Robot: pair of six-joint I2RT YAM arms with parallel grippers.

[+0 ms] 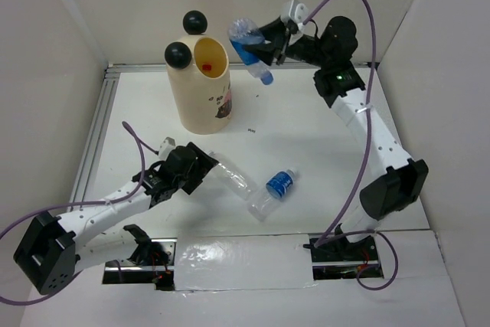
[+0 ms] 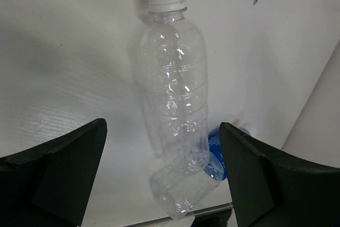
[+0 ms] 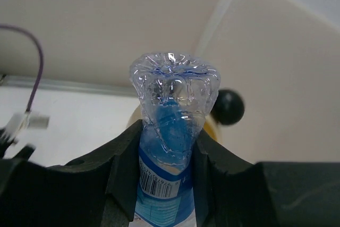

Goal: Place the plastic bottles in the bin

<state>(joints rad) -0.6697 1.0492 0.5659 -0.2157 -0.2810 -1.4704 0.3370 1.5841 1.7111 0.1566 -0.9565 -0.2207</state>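
Over the desk (image 1: pixel 321 158) we gripped a blue-labelled bottle (image 1: pixel 246 45) in the right end effector (image 1: pixel 264 47), just right of the bin (image 1: pixel 203 105); the left end effector (image 1: pixel 205 168) gaped open.

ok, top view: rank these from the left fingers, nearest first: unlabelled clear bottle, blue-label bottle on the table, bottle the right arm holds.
1. unlabelled bottle: lying just right of the left fingers.
2. blue-label bottle: farther right on the table.
3. held bottle: raised in the right fingers, far side beside the bin.
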